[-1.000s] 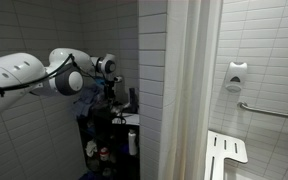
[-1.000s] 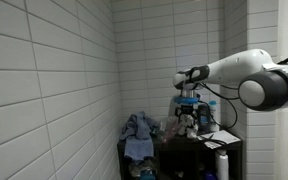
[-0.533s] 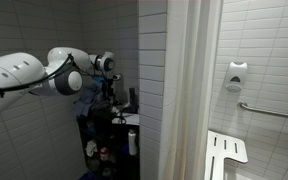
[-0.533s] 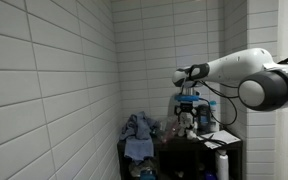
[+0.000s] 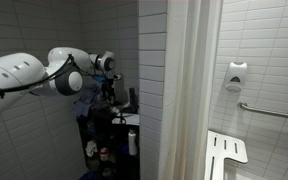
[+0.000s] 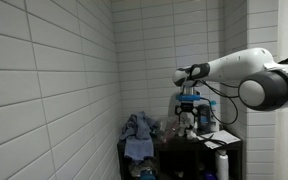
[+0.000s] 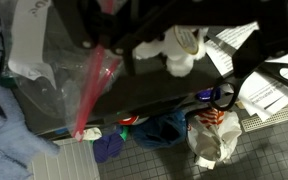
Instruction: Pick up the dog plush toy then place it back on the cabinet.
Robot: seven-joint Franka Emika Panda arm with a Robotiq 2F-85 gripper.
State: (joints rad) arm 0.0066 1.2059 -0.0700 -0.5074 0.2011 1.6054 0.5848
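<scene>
Gripper (image 6: 190, 106) hangs over the cabinet (image 6: 174, 152) top, approx mid-surface. Jaws are dark & blurred in wrist view, but they are wide open and grip nothing. White dog plush (image 7: 181, 50) is right by the fingers, over the black top; contact unclear. Crowding it: clear plastic bag (image 7: 74, 70) w/ red strip beside it, blue cloth (image 6: 138, 130) heaped at one end edge, papers (image 7: 256, 92) at the opposite corner.
</scene>
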